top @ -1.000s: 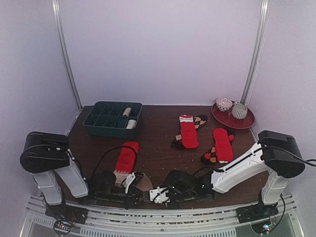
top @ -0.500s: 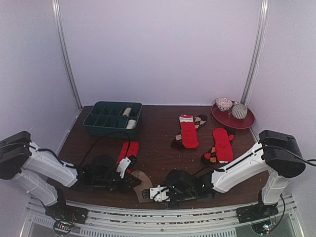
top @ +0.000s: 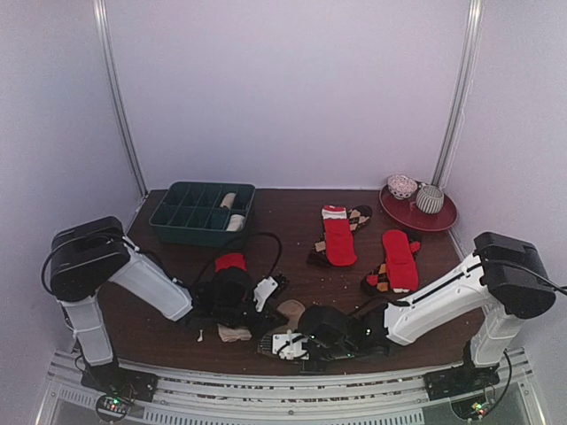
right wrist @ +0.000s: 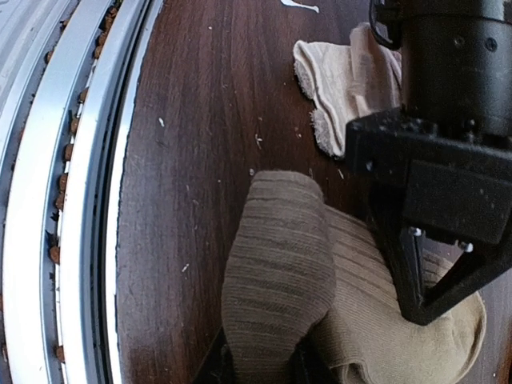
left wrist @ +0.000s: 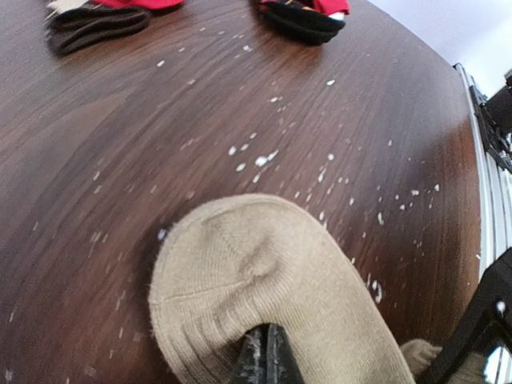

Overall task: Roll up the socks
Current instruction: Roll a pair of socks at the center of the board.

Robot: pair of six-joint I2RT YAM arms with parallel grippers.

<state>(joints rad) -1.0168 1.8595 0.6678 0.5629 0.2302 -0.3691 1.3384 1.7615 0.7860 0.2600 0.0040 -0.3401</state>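
Now the left hand (left wrist: pixel 262 356) is clenched on the tan sock (left wrist: pixel 264 272), toe end, the right hand (right wrist: pixel 260 364) grasping its folded end, six o'clock on the surface (left wrist: pixel 120 160).

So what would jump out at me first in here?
The left claw and right claw both pinch one tan sock at the near edge of the table. Behind it, bright red socks lie on diamond-patterned socks, mid-table towards the right. A dark green tray sits back left.
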